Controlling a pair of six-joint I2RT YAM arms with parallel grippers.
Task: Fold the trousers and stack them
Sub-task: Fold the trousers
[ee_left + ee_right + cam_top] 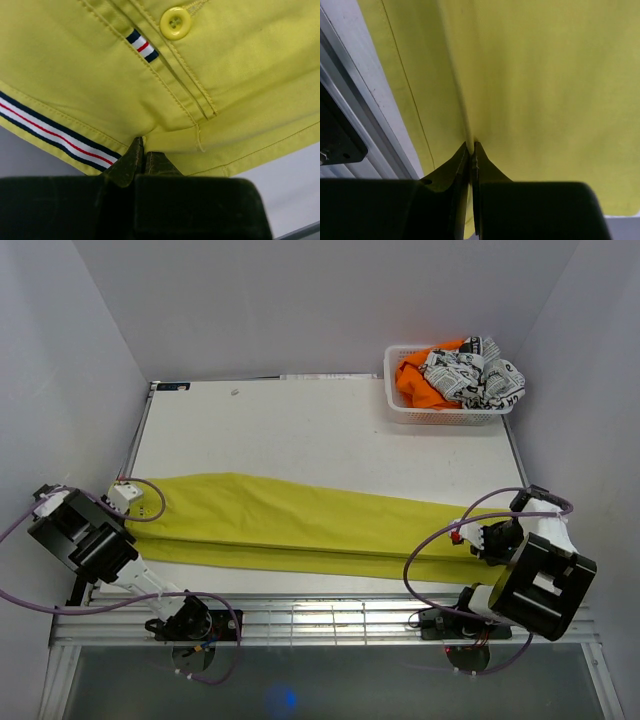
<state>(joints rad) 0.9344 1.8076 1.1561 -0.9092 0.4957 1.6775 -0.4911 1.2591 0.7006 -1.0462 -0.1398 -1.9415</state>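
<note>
Along the near edge of the white table (300, 430), stretched flat between two pinches, likely readying a lengthwise fold: long mustard-yellow cloth trousers (290, 525). Left gripper (144, 150) clamped on the waistband below the striped label (142, 46); right gripper (471, 147) nipping the leg end. Farther back, right: white plastic basket (440, 415) holding orange garment (415, 380) and black-and-white printed cloth (480, 380).

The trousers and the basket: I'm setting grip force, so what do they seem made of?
The trousers look like matte woven cotton, probably twill: crisp topstitched seams, sharp folds. The basket looks like white moulded plastic: slotted lattice wall.
</note>
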